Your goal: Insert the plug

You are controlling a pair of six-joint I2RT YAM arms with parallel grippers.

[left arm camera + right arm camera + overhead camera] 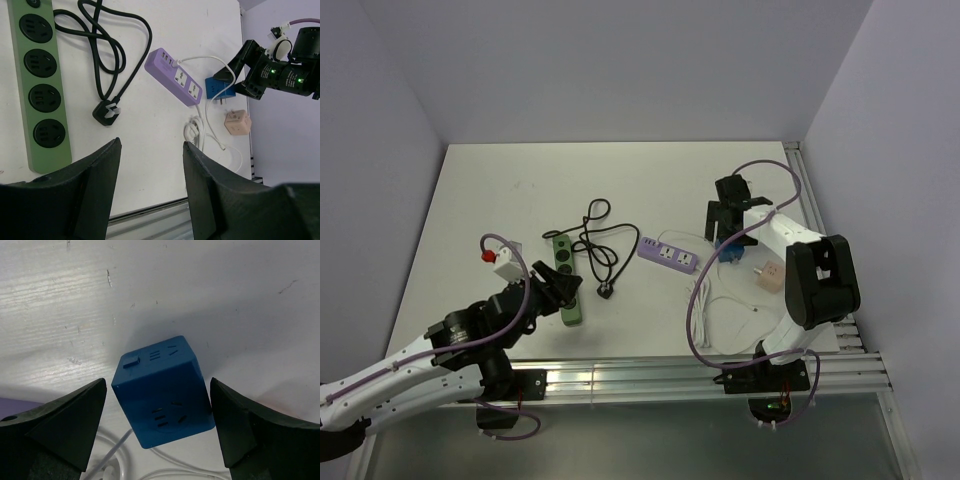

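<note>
The blue plug (pixel 162 392) is a small cube lying on the white table, between the fingers of my right gripper (pixel 157 385). That gripper is open and straddles the cube; the right finger is close to its side and the left finger stands apart. The plug also shows in the top view (pixel 729 252) and in the left wrist view (pixel 219 90). The green power strip (pixel 566 278) lies at the near left, also seen in the left wrist view (pixel 40 85). My left gripper (pixel 151 142) is open and empty, high above the table.
A purple power strip (pixel 669 255) with a coiled white cable (pixel 705 310) lies beside the plug. A beige cube adapter (pixel 768 275) sits to its right. A black cable (pixel 595 240) ends in a black plug (pixel 608 290).
</note>
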